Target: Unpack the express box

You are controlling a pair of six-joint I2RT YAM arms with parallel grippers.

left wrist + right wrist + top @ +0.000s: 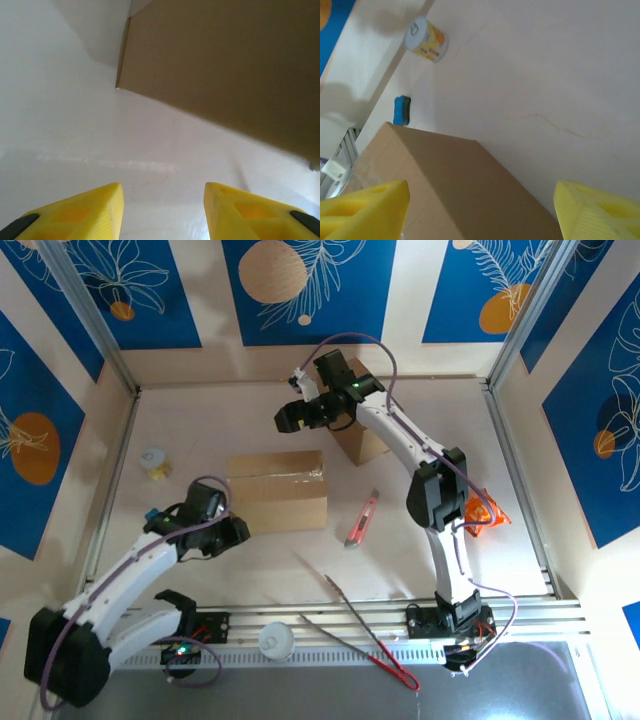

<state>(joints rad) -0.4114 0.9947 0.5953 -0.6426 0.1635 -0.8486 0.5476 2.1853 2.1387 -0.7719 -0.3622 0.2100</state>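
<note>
Brown taped cardboard box: my left pincer just off its near-left corner, narrow gap, empty; right pincer beyond its far side, wide, empty.

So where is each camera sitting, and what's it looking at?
Top external: high behind the arms, looking down at the table; both arms, left tool and right tool show.
Left wrist: low on the left arm, facing a side of the cardboard box; its yellow fingertips show.
Right wrist: up on the right arm, looking down at the box and a can; yellow fingertips show.
Shared: all three see the box.
</note>
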